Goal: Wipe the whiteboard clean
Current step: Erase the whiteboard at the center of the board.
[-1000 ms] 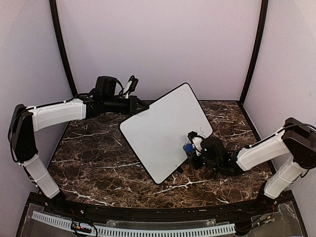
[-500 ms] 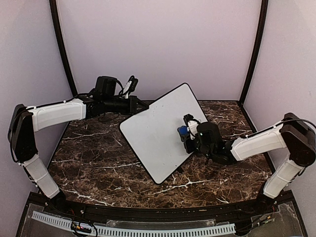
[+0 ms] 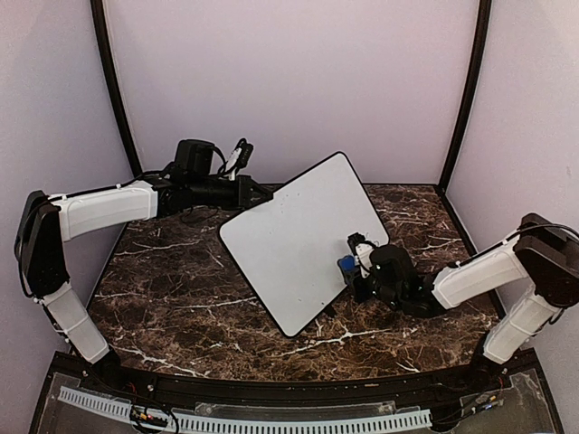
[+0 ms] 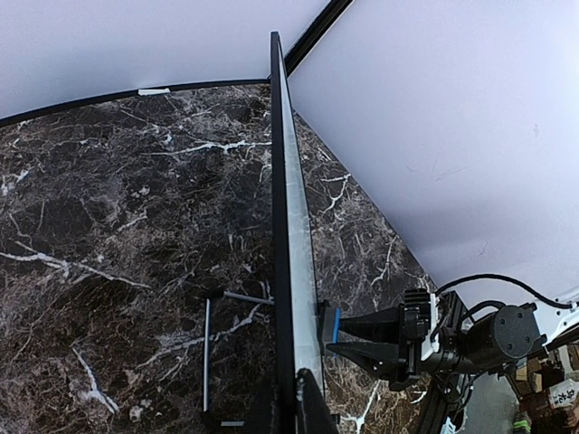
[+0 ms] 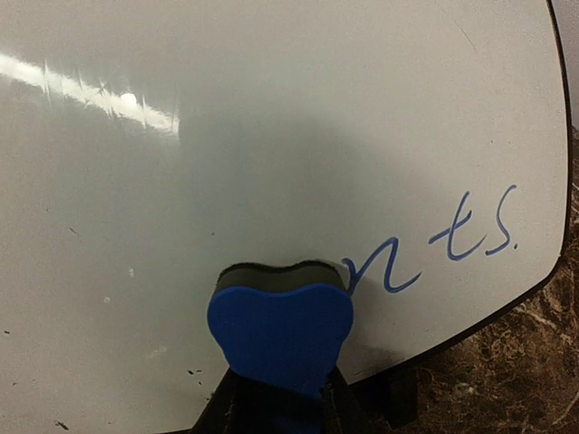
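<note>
Right gripper (image 3: 352,264) is clamped on the blue eraser (image 5: 280,333), with its felt face pressed flat against the whiteboard (image 3: 294,237) near the board's lower right edge. Blue letters "nts." (image 5: 448,244) sit just right of the eraser in the right wrist view. Whiteboard is held tilted, up off the marble table (image 3: 172,289), mid-table. Left gripper (image 3: 263,193) is closed on the board's far left edge, the frame pinched between its fingers (image 4: 312,409).
</note>
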{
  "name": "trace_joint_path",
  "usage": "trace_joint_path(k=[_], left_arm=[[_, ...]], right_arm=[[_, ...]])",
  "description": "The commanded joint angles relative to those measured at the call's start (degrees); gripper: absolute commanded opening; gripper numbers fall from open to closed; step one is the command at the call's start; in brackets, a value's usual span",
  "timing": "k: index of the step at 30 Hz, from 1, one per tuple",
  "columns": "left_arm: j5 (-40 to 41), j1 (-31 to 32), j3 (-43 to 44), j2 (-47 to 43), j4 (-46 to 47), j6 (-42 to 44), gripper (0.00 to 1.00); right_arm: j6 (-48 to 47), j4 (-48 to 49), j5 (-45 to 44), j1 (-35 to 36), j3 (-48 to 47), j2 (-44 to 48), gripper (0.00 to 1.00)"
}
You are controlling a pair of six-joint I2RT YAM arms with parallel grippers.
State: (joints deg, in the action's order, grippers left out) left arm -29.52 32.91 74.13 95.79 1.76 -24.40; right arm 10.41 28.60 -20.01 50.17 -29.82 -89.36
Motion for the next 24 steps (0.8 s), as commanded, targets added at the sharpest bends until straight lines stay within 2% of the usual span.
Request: trace_joint_path(k=[1,9,19,24], left_arm=[[-5.1,3.0,-1.0,1.4,-3.4,3.3,0.0],[-5.2,3.0,-0.8,1.4,-3.6,3.5,0.0],[-5.4,3.0,-1.0,1.7,-3.3,3.2,0.0],[-5.7,3.0,-1.1,1.4,-3.1,3.0,0.0]], right_arm=[[-2.0,0.8,-1.0,-0.5,-6.3,-2.6,0.22],[-3.8,0.4,-0.7,-1.4,-11.7,-4.3,0.22],[1.7,2.7,0.0,-1.3,-2.0,-1.4,0.22],[2.2,2.5,1.0,-1.4,-1.9,-1.3,0.22]])
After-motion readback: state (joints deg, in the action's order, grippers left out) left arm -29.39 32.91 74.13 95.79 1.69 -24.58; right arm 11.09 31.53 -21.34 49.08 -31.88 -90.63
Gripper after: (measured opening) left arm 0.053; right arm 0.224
